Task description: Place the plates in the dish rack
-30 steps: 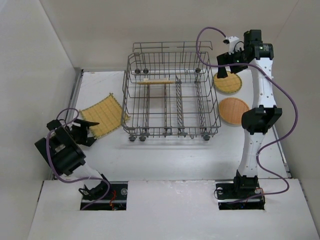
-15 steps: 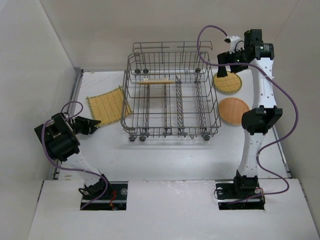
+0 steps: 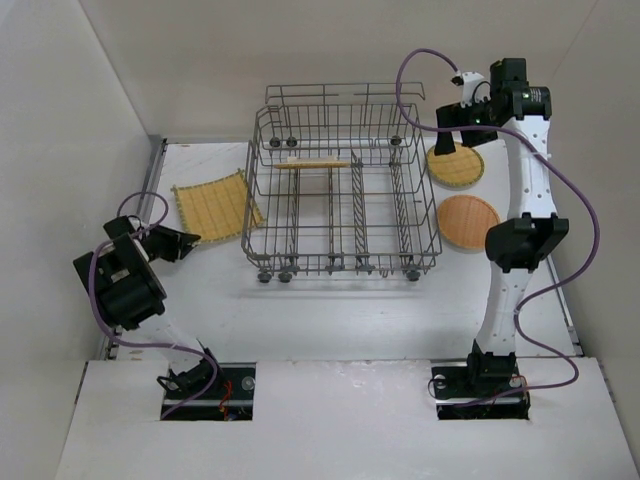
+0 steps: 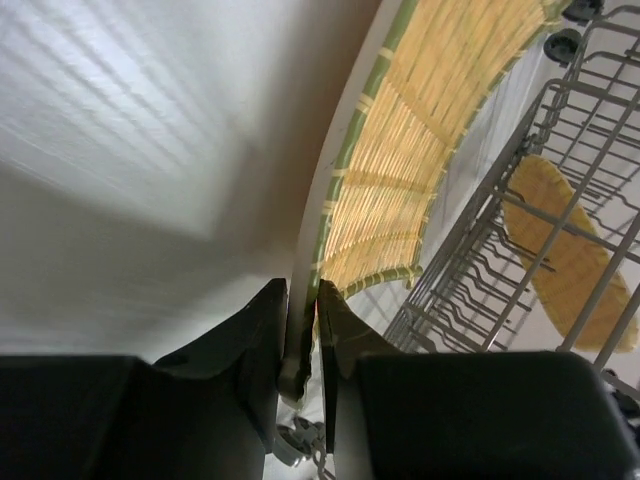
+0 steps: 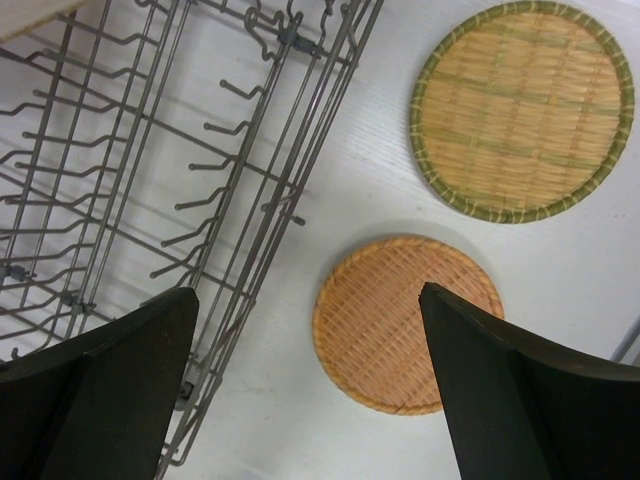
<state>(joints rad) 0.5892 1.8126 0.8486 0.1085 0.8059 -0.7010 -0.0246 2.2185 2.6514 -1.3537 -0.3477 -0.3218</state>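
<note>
The square yellow plate (image 3: 213, 205) lies left of the dish rack (image 3: 340, 190), its right corner reaching the rack's side. My left gripper (image 3: 192, 239) is shut on that plate's near-left edge; the left wrist view shows both jaws of the left gripper (image 4: 303, 300) pinching the green rim of the square plate (image 4: 420, 130). One round plate (image 3: 312, 163) stands on edge inside the rack. Right of the rack lie a green-rimmed round plate (image 3: 455, 165) and an orange round plate (image 3: 468, 220). My right gripper (image 3: 455, 125) hovers open high above them, and the orange plate (image 5: 405, 320) shows between the jaws of the right gripper (image 5: 308, 290).
Side walls close in the table on the left and right, and the left arm works near the left wall (image 3: 70, 180). The rack's tall wire back (image 3: 340, 105) stands on the far side. The right wrist view shows the rack's tines (image 5: 150, 150) to the left.
My left gripper has shut on the square plate's edge. The plate has turned and shifted back toward the rack. The right arm has barely moved.
</note>
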